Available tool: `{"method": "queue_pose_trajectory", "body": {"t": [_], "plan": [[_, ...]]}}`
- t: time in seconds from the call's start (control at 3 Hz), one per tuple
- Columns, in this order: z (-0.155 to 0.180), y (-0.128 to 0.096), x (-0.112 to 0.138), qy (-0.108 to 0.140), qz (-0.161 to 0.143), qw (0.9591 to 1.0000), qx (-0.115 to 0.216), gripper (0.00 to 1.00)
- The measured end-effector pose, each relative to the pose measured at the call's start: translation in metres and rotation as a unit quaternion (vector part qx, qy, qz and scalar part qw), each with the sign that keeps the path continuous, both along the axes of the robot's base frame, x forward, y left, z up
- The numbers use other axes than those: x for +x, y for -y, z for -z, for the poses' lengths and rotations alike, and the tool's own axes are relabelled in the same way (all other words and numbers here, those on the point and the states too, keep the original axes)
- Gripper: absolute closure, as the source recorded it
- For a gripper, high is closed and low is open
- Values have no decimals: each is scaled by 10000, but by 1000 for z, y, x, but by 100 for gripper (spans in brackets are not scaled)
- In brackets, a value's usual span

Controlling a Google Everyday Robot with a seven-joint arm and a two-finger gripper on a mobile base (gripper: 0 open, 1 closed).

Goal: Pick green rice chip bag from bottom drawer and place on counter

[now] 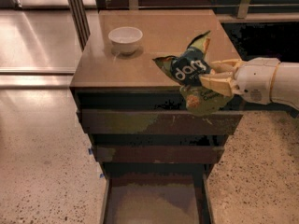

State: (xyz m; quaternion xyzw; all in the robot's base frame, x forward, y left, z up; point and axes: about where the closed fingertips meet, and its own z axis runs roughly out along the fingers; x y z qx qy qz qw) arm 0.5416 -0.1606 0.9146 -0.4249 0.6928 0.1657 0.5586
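My gripper [209,76], at centre right of the frame, is clamped on the green rice chip bag [189,71], holding it in the air at the front right edge of the surface [159,36], well above the open bottom drawer [154,202]. I judge that height is meant to clear the edge before setting down. White letters on its dark blue patch read roughly "dan"; the smaller print is illegible.

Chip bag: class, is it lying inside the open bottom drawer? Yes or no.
No, the claw holds the chip bag at the front edge of the counter, well above the bottom drawer.
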Motion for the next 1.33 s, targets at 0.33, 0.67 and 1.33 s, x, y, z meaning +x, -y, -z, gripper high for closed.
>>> {"method": "queue_pose_trajectory", "body": {"t": [0.33, 0.67, 1.33], "plan": [[0, 0, 0, 1, 0, 10000, 0, 100], [-8, -4, 9, 188, 12, 9997, 139, 100], [-34, 11, 77, 196, -77, 9997, 86, 100]]}}
